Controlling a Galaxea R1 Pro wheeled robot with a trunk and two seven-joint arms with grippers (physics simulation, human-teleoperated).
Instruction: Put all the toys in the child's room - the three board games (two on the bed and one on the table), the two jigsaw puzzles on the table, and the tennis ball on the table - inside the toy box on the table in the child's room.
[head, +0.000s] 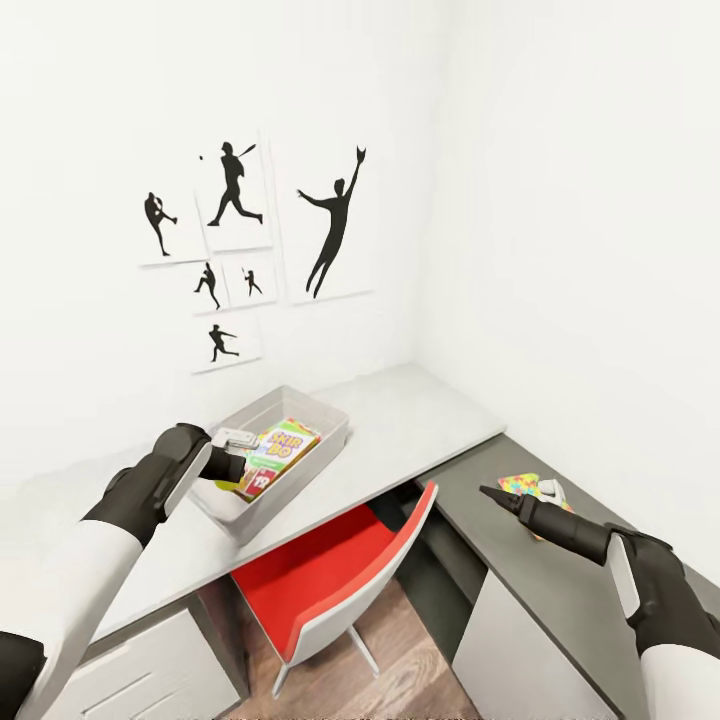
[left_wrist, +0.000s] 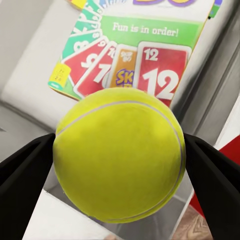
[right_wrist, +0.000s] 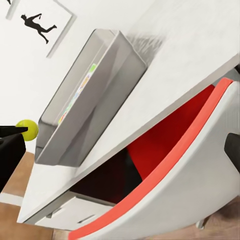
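Observation:
My left gripper (head: 234, 466) is shut on the yellow-green tennis ball (left_wrist: 120, 150), its black fingers (left_wrist: 25, 175) pressing both sides. It holds the ball over the near end of the light-grey toy box (head: 320, 415) on the pale table (head: 420, 420). In the right wrist view the ball (right_wrist: 27, 129) hangs just off the toy box's (right_wrist: 95, 95) near corner. A SKIP-BO board game (head: 280, 455) sits propped at an angle inside the box, just beyond the ball (left_wrist: 145, 50). My right gripper (head: 492, 494) is open and empty above the lower dark grey section, beside a multicolour jigsaw puzzle (head: 520, 485).
A red and white chair (head: 340, 590) is pushed under the table between my arms. The dark grey cabinet section (head: 560, 590) runs along the right wall, with a small white object (head: 552, 490) by the puzzle. Baseball silhouette posters (head: 240, 240) hang on the white wall.

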